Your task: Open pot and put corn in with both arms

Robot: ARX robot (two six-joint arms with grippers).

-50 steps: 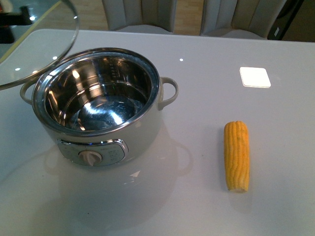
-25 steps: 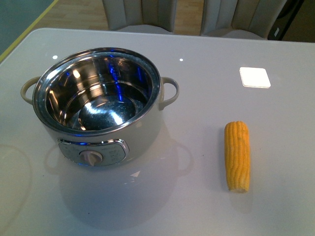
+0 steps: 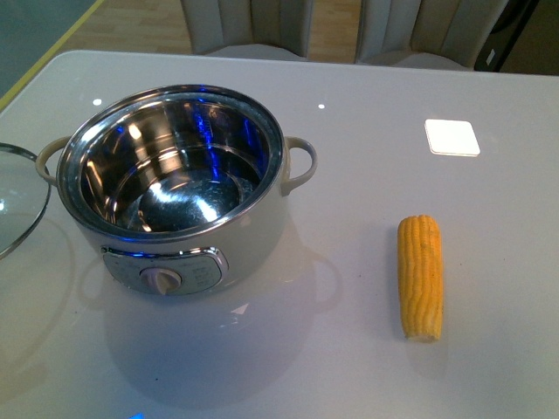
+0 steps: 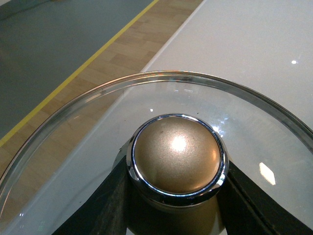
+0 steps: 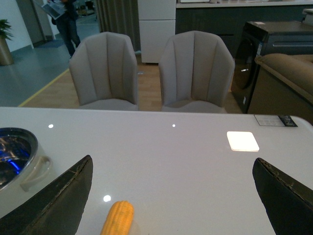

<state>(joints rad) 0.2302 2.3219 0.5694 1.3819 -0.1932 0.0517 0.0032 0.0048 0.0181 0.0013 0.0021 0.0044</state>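
Glass shows again at the left edge of the front view: the glass lid (image 3: 12, 205), held high and tilted above the pot a second ago and out of sight half a second ago, now hangs low, just beside the left loop handle of the pot (image 3: 262, 231). Whether it touches the table (image 3: 349, 367) cannot be told. Pot and corn (image 3: 420, 277) have not moved. The markings on the pot's control panel (image 3: 196, 272) are too small to read. The left gripper (image 4: 177, 210) is clamped on the lid's gold knob (image 4: 177, 155), with a black finger on either side. The right gripper (image 5: 168, 205) is spread wide and grasps nothing. The corn lies on the table well right of the open pot, below and between the right gripper's fingers.
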